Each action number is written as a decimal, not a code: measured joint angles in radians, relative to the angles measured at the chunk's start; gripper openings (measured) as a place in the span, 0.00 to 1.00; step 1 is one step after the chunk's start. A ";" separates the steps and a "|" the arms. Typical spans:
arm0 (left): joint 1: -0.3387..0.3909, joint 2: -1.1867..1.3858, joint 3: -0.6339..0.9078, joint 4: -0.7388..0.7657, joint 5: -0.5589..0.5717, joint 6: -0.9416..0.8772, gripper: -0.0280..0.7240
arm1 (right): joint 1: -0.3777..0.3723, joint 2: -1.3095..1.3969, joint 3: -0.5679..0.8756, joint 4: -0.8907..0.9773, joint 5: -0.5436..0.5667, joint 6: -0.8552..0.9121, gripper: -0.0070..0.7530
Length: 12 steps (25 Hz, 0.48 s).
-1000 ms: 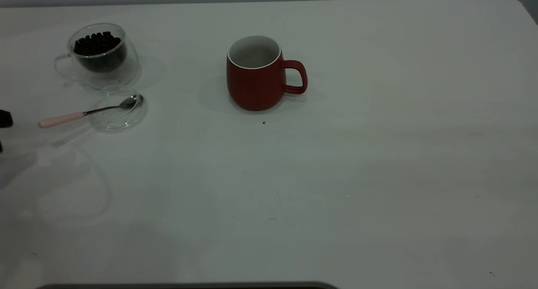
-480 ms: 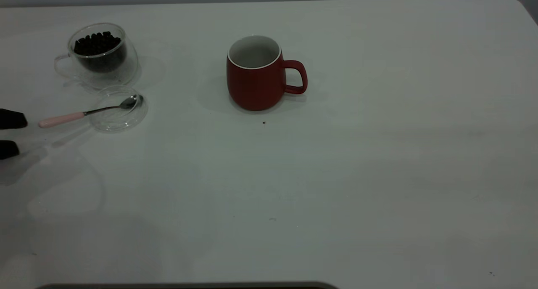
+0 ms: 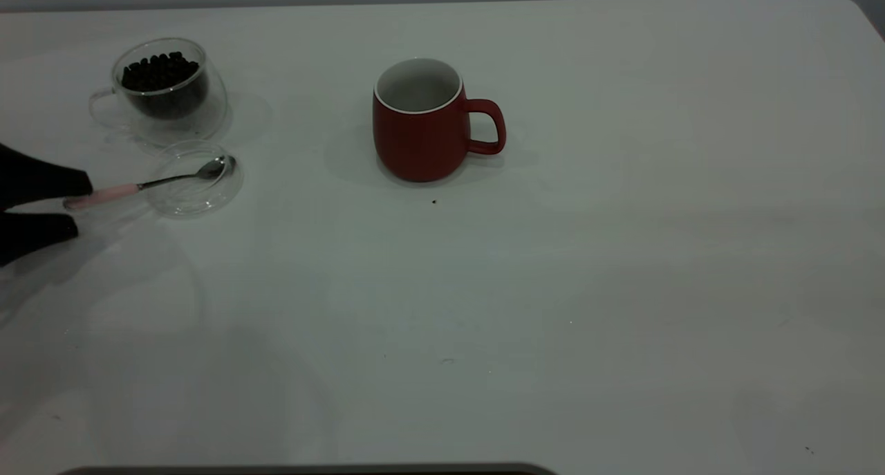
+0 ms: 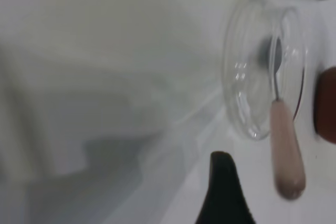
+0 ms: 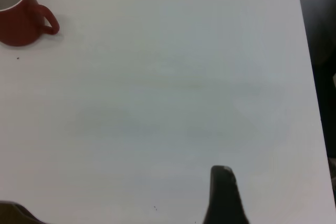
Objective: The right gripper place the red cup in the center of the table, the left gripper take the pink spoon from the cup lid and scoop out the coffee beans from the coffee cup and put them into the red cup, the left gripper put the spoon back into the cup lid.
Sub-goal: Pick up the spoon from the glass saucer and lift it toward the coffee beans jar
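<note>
The left gripper (image 3: 69,205) is at the left edge of the tabletop (image 3: 622,288), fingers spread apart, close to but not around the free end of the pink spoon (image 3: 104,196) handle. No contact with the handle can be confirmed.

The pink spoon lies with its metal bowl inside the cup lid (image 3: 195,180) and its handle extending over the lid rim toward the gripper. The coffee cup (image 3: 166,91), holding the coffee beans (image 3: 160,72), stands just behind the cup lid. The red cup (image 3: 422,122) stands upright near the tabletop centre, handle pointing right, well apart from the other items.

The right gripper (image 5: 224,195) appears only in the right wrist view, over bare tabletop far from the red cup; it is open.
</note>
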 joint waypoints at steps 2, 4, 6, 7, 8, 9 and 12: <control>-0.009 0.000 0.000 -0.020 0.000 0.011 0.82 | 0.000 0.000 0.000 0.000 0.000 0.000 0.74; -0.010 0.001 0.000 -0.035 0.000 0.015 0.82 | 0.000 0.000 0.000 0.000 0.000 0.000 0.74; -0.010 0.006 0.000 -0.042 0.000 0.017 0.82 | 0.000 0.000 0.000 0.000 0.000 0.000 0.74; -0.010 0.012 0.000 -0.043 0.000 0.017 0.82 | 0.000 0.000 0.000 0.000 0.000 0.000 0.74; -0.010 0.015 0.000 -0.043 0.000 0.017 0.82 | 0.000 0.000 0.000 0.000 0.000 0.000 0.74; -0.010 0.021 0.000 -0.044 0.000 0.017 0.82 | 0.000 0.000 0.000 0.000 0.001 0.000 0.74; -0.010 0.029 0.000 -0.050 0.004 0.017 0.82 | 0.000 0.000 0.000 0.000 0.001 0.000 0.74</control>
